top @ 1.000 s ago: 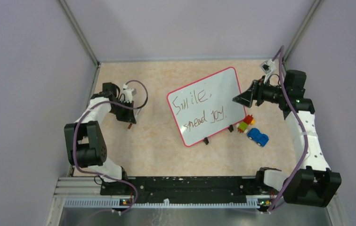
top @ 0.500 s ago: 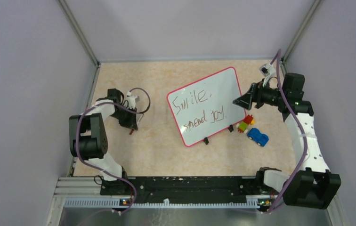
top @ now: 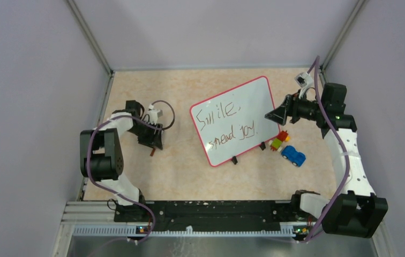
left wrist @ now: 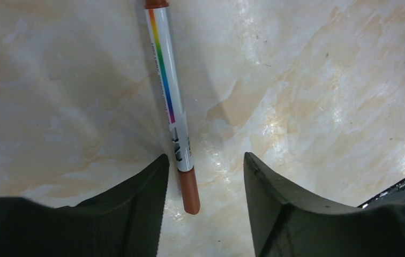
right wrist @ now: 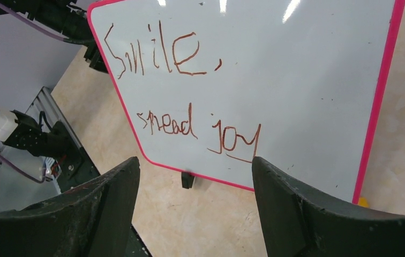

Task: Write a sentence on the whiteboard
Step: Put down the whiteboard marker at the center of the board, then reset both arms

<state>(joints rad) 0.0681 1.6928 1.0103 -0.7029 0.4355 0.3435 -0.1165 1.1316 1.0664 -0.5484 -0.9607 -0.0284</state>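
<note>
The glossy, round-cornered, pink-rimmed whiteboard [top: 238,120] stood on the marbled desk [top: 173,166] bearing the brownish-red sentence [top: 227,126]; at its 3 o'clock the right claw [right wrist: 194,160] gaped wide, while at 9 o'clock the left claw [left wrist: 204,156] hung low, parted astride a slim marker [left wrist: 169,101].

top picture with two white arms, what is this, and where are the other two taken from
Two white robot arms are bolted at the near edge of a beige marbled table; the top picture looks down from above and behind. The other two come from wrist cameras, each showing its own dark fingers. The left gripper stands open over a white marker with a rainbow stripe, lying on the table, not gripped. The right gripper, open and empty, faces the white pink-rimmed whiteboard bearing the brownish-red handwritten sentence "Smile, spread joy". A blue toy car and coloured toy bricks lie beside it.
</note>
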